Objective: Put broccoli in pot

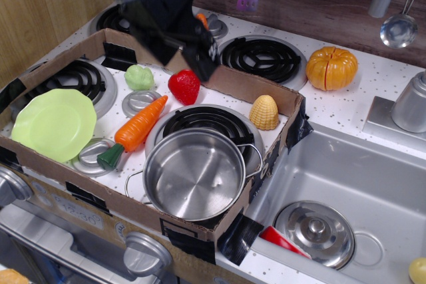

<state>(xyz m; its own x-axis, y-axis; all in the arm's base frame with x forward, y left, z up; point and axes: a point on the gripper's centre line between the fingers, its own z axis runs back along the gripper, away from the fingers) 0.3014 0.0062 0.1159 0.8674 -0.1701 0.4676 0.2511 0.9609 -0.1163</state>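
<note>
The broccoli [139, 76] is a small pale green lumpy toy lying inside the cardboard box, at the back left between the left burner and a red strawberry [184, 86]. The shiny steel pot [195, 174] stands empty at the front of the box, partly on the middle burner. My black gripper [186, 58] is motion-blurred, raised over the back wall of the box, just right of and above the broccoli and far behind the pot. Its jaws are too blurred to read. I see nothing held in it.
An orange carrot [136, 128] lies between broccoli and pot. A light-green plate [53, 124] sits at the left, a yellow corn [265, 112] at the right wall of the box [266, 88]. An orange pumpkin [331, 68] sits on the counter; a steel lid [315, 233] lies in the sink.
</note>
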